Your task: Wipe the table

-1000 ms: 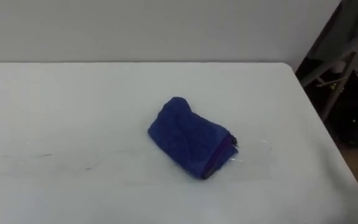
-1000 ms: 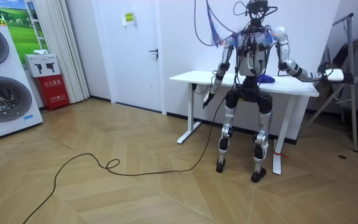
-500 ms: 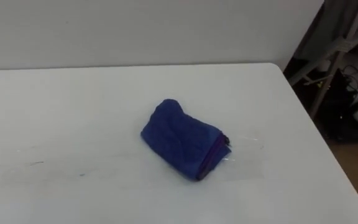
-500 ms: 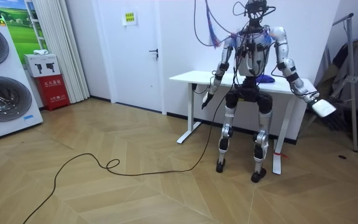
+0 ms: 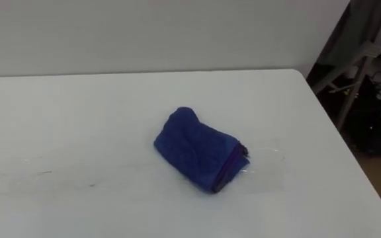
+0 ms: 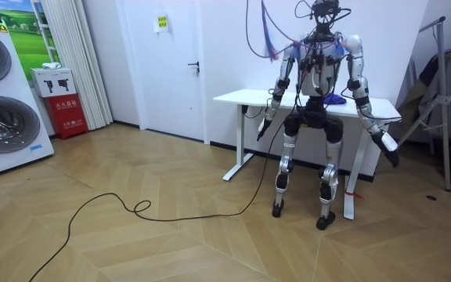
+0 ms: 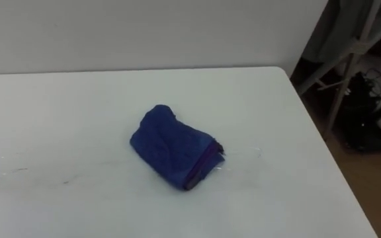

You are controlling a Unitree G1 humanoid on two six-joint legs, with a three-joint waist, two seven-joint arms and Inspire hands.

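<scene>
the blue cloth (image 5: 200, 149) lies bunched in a folded lump on the white table (image 5: 78, 112), toward the table's right end and set back from its near edge. no hand is on it. in the room view your robot stands facing the table, with its back to the camera. both arms hang low beside the table; the right hand (image 6: 387, 146) hangs below the tabletop off the table's right end, and the left hand (image 6: 262, 128) hangs below the top at the room view's left. both hands are open.

a faint wet-looking sheen lies just right of the cloth, and a few thin marks (image 5: 42, 174) run left of it, nearer you.

this fits either a cloth waiting to be taken up or one set down after wiping; the frames do not settle it.

risks if you reach in:
- a rising right hand may catch the table's underside or corner.
- a shallow grasp takes one fold; the cloth unrolls.
- a hard push right slides it off the right end.
</scene>
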